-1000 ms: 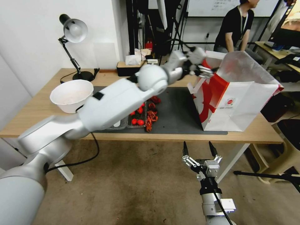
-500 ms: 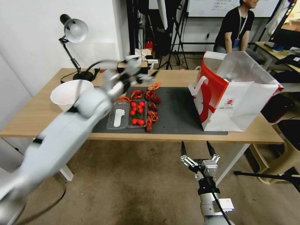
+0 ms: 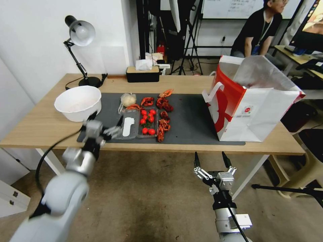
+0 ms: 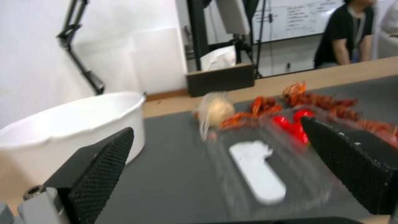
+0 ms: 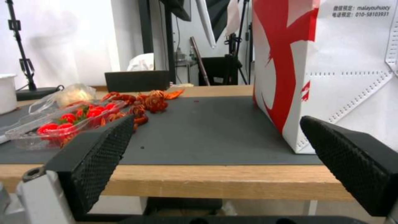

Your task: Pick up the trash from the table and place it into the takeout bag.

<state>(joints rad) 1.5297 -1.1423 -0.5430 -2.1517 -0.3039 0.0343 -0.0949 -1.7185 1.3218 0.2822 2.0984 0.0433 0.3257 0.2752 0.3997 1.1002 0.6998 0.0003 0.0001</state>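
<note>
Hovering at the near edge of the table (image 3: 40,117), left gripper (image 3: 105,126) has its claw spread wide and empty, just in front of the clear tray (image 3: 136,126). Small clear bag (image 3: 128,99) lies on the dark mat beyond that tray; takeout bag (image 3: 255,111) stands upright at the table's right end. Right gripper (image 3: 212,161) hovers in front of the table edge, claw wide, holding nothing.

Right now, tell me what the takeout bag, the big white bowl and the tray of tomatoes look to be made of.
Takeout bag: matte white paper, judging by its sharp creases, with a shiny silver lining.
White bowl: probably thin plastic, smooth and opaque.
Tray: clear glossy plastic; the mat shows through it.
</note>
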